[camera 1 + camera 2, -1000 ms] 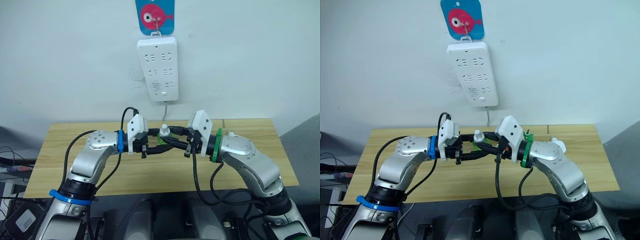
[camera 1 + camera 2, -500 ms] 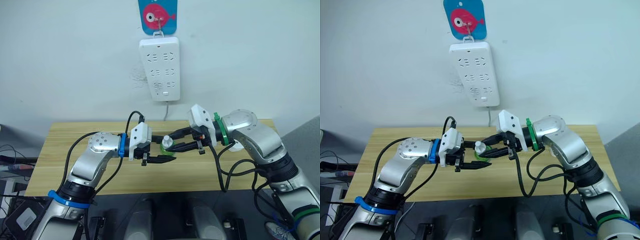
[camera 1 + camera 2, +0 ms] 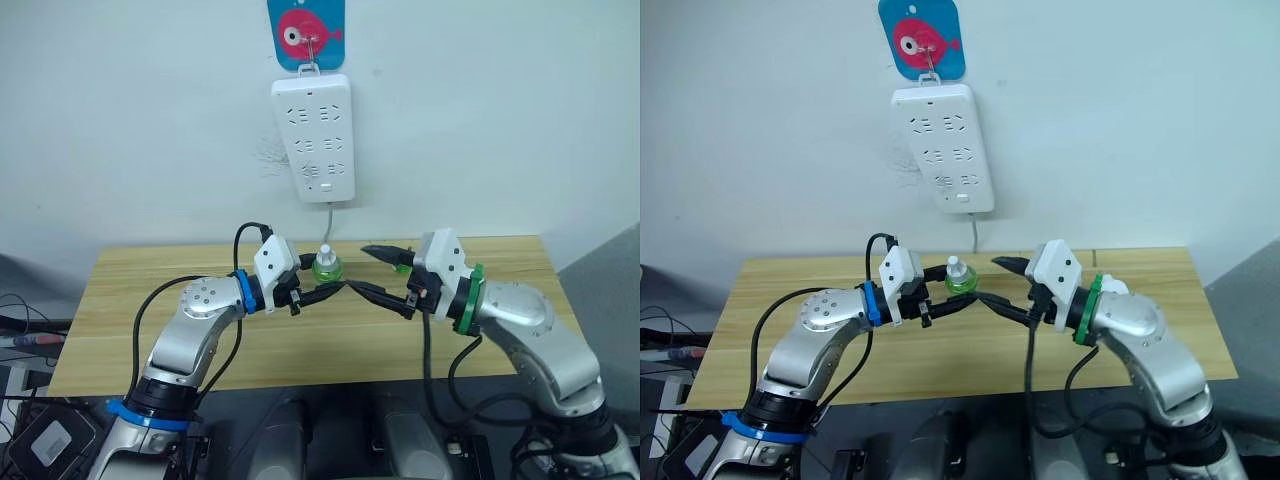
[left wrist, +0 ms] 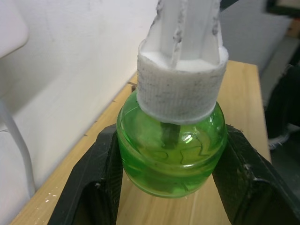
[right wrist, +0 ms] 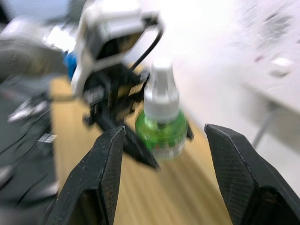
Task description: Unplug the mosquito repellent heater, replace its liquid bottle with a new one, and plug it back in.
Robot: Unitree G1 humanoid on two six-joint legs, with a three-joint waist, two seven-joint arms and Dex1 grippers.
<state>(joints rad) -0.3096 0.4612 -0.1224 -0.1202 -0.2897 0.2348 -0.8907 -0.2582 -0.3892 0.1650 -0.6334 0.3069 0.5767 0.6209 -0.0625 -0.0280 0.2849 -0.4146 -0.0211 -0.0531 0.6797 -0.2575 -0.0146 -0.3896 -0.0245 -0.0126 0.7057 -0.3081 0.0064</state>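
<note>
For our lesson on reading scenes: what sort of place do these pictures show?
Probably an indoor lab or test room: a wooden table against a plain white wall, a power strip hanging from a fish-shaped hook, and loose cables beside the table.

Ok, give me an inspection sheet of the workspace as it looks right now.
Surface: wooden table, a green object and a white one on it, partly hidden behind the right gripper and arm.
Job's things: green liquid bottle with white cap, upright, held above the table.
Clutter: nothing seen.
Grippers: left gripper shut on the bottle's sides; right gripper open, facing the bottle, not touching.
Cables: white cord drops from the power strip.
Surroundings: white power strip hung on the wall under a fish hook, sockets vacant.
</note>
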